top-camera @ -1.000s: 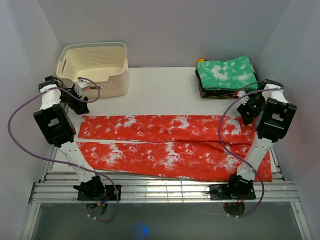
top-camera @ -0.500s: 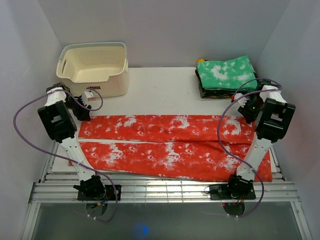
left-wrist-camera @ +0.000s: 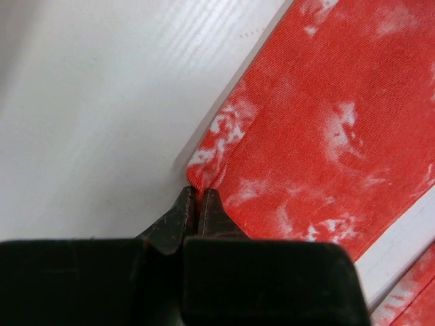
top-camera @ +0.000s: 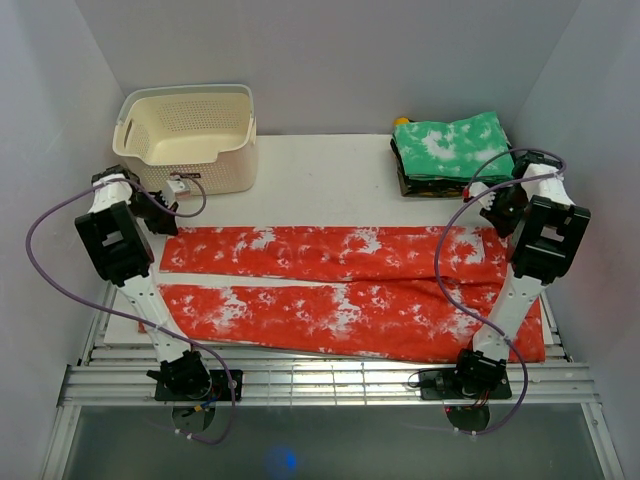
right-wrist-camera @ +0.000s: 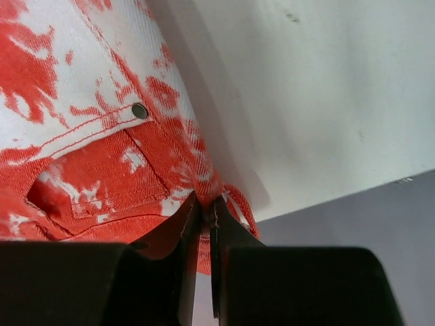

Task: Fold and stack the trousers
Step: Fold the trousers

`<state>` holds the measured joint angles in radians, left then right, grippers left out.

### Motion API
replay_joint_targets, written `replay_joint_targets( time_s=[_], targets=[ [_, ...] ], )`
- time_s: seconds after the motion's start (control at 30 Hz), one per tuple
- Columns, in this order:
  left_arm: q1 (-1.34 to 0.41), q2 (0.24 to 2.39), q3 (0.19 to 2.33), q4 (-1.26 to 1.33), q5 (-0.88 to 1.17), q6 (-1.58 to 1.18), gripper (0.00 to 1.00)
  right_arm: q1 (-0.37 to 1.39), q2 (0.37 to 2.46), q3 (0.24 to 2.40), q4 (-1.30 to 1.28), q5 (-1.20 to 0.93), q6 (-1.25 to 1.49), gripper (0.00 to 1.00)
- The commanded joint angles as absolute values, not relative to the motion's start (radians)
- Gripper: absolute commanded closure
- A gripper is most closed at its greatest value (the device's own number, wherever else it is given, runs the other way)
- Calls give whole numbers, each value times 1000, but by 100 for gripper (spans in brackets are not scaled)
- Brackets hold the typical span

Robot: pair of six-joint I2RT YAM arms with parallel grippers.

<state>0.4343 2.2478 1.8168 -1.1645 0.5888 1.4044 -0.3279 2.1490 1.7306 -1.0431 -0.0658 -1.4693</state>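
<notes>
The red-orange trousers point(top-camera: 340, 285) with white blotches lie spread across the table, legs running left to right, one leg behind the other. My left gripper point(top-camera: 160, 228) is shut on the far-left corner of the back leg; the left wrist view shows its jaws pinching the trousers' point(left-wrist-camera: 326, 129) hem corner at the gripper point(left-wrist-camera: 198, 193). My right gripper point(top-camera: 497, 218) is shut on the far-right waist corner; in the right wrist view the trousers point(right-wrist-camera: 102, 149) show a pocket and rivet, and the gripper point(right-wrist-camera: 206, 202) pinches the cloth by a belt loop.
A cream laundry basket point(top-camera: 190, 135) stands at the back left, just behind the left gripper. A folded green cloth with white blotches point(top-camera: 452, 148) tops a small stack at the back right. White walls close in on both sides; a metal rack point(top-camera: 330, 380) runs along the near edge.
Both grippers came down onto the back corners of the trousers and closed on the cloth. The back edge has shifted slightly toward the rear.
</notes>
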Motion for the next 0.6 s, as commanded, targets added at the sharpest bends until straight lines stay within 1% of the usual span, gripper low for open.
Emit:
replay_joint_targets(
  time_s=[0.0, 0.1, 0.23, 0.37, 0.43, 0.47, 0.5, 0.53, 0.57],
  targets=[
    [428, 2157, 1873, -1112, 644, 1316, 100, -347, 2091, 1819, -1066, -95, -1454, 92],
    [431, 2088, 1844, -1068, 667, 1283, 100, -353, 2010, 1813, -1069, -109, -1459, 92],
    [437, 1961, 1750, -990, 707, 1256, 100, -374, 1909, 1783, -1069, -130, -1471, 92],
    [466, 1798, 1604, -970, 774, 1265, 100, -416, 1757, 1694, -1091, -155, -1525, 92],
    [503, 1677, 1528, -977, 802, 1313, 100, -436, 1640, 1597, -1094, -173, -1578, 92],
    [535, 1633, 1437, -982, 814, 1340, 100, -457, 1594, 1554, -1092, -184, -1601, 92],
    [557, 1587, 1387, -982, 825, 1362, 100, -469, 1504, 1457, -1091, -186, -1627, 92],
    [583, 1498, 1335, -994, 837, 1388, 100, -482, 1459, 1403, -1091, -190, -1653, 92],
    [630, 1456, 1231, -1012, 838, 1484, 100, -504, 1412, 1341, -1092, -186, -1711, 92]
  ],
)
